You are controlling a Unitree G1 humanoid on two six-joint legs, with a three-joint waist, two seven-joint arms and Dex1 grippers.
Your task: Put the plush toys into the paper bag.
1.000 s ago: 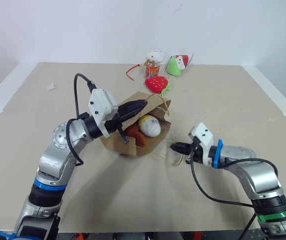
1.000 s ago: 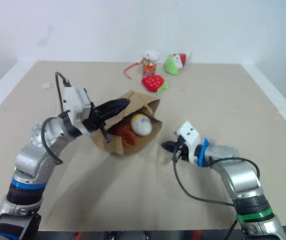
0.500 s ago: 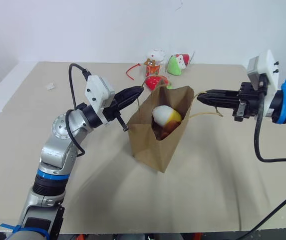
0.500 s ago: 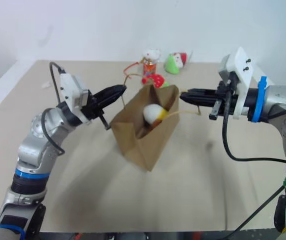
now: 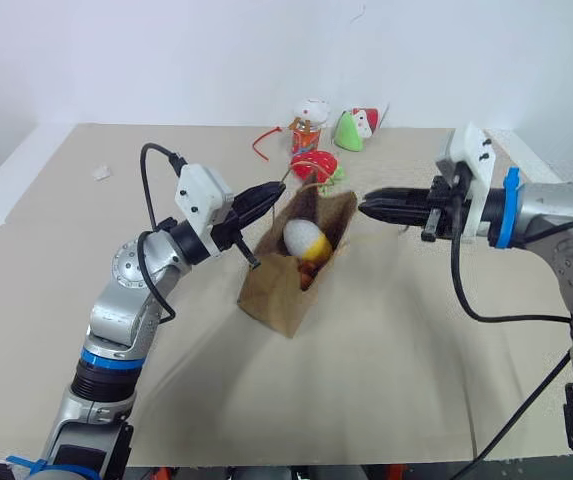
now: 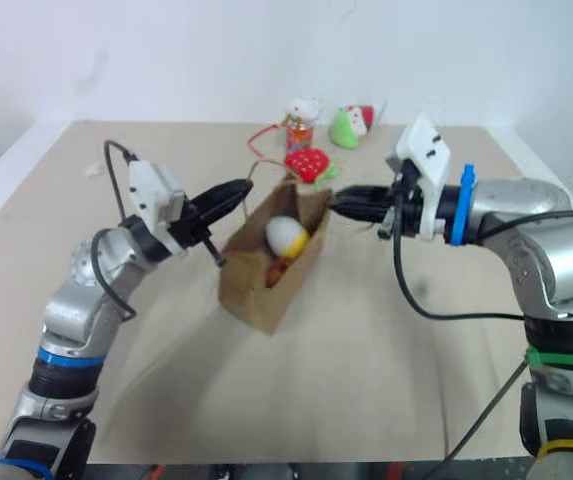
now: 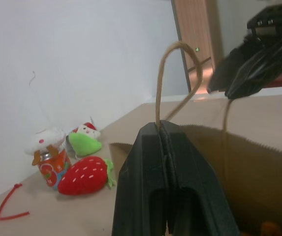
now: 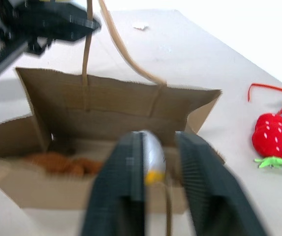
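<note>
Bag [image 5: 291,280] stands mid-table, tilted, with my egg toy [image 5: 301,238] and brown toy [image 8: 62,163] inside. My left gripper [image 5: 274,190] pinches its handle [image 7: 172,73] at ten o'clock; my right gripper [image 5: 370,208], jaws parted and empty, hovers at two. Strawberry [image 5: 314,165] sits behind at twelve.

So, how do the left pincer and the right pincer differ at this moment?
The left pincer is shut on a cord handle of the paper bag; the right pincer has its fingers apart and holds nothing. The left pincer reaches the bag's left side, the right pincer the opposite side. Both are black and point at the bag's mouth.
</note>
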